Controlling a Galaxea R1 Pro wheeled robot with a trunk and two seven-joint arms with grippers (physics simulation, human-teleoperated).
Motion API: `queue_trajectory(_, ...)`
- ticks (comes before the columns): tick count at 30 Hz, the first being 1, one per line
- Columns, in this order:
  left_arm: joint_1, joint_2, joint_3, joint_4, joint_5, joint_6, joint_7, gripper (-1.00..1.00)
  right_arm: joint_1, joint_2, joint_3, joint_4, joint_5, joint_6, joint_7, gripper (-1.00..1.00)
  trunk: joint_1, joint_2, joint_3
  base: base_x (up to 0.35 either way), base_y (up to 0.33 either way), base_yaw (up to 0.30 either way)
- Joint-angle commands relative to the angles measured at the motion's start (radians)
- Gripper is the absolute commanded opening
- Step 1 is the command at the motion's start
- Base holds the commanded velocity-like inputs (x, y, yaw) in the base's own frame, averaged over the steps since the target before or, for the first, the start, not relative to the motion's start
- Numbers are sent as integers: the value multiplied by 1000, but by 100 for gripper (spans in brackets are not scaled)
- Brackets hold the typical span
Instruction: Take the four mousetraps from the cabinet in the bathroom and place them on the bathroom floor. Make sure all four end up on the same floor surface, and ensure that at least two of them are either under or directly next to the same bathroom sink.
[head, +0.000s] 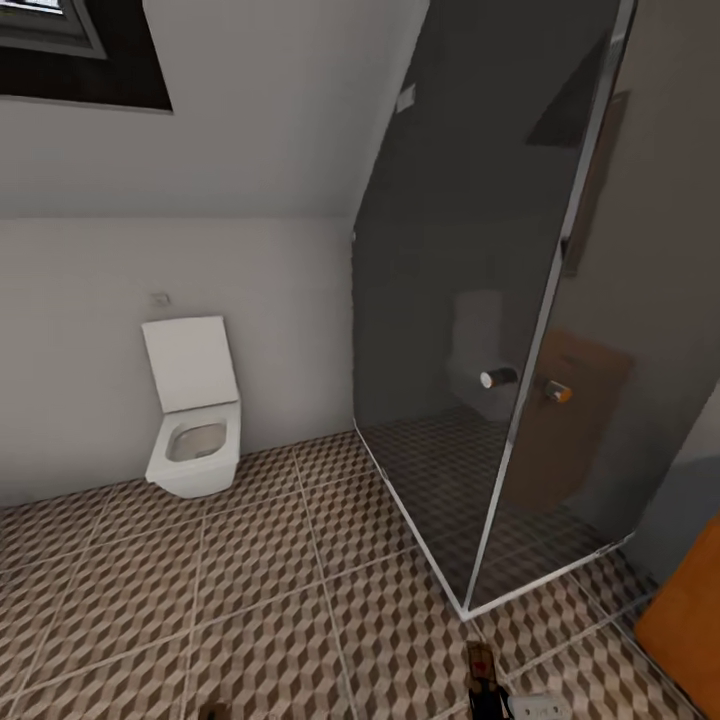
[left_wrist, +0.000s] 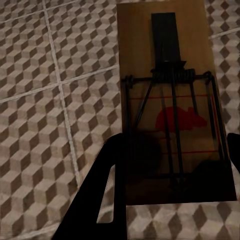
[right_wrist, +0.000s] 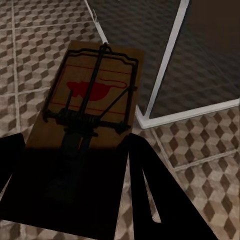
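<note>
1. Nearest the head camera, at the bottom edge of its view, the right-hand mousetrap (head: 481, 668) shows as a small brown board with dark wire, just in front of the corner of the shower enclosure (head: 500, 330).
2. Left gripper (left_wrist: 170, 172): the wrist view shows its dark fingers (left_wrist: 95, 205) on either side of the near end of the left-hand mousetrap (left_wrist: 167, 80). The fingers are clamped on the board, which is held above the bathroom floor (left_wrist: 50, 100).
3. Left-hand mousetrap detail: a brown wooden board with a dark metal plate, a coiled spring bar, wire loops and a red mouse-shaped mark.
4. Toilet (head: 193, 420): a white square unit with the lid raised, set against the white wall at the left of the head view, well apart from both traps.
5. Bathroom floor in the head view (head: 260, 580): large tiles with a brown, beige and white cube pattern and pale grout lines, running from the toilet to the shower base.
6. Shower enclosure: tinted glass panels in a pale metal frame, with a round chrome handle (head: 497, 377) on the door.
7. Right gripper (right_wrist: 70, 175): its dark fingers (right_wrist: 155, 200) close on the near end of the right-hand mousetrap (right_wrist: 95, 95), which is held above the floor tiles beside the frame corner of the shower.
8. Cabinet (head: 690, 620): an orange-brown corner shows at the right edge of the head view.
</note>
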Motion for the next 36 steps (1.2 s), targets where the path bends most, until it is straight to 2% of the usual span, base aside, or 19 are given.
queue_trajectory(1,-2,0,-3,4,-2,-5,7,-100,0,0,-3,0,7,-3,1,-100,0,-1,-1,0,0,251)
queue_trajectory(36,-2,0,-3,4,-2,-5,7,-100,0,0,-3,17,7,-3,1,-100,0,-1,-1,0,0,251)
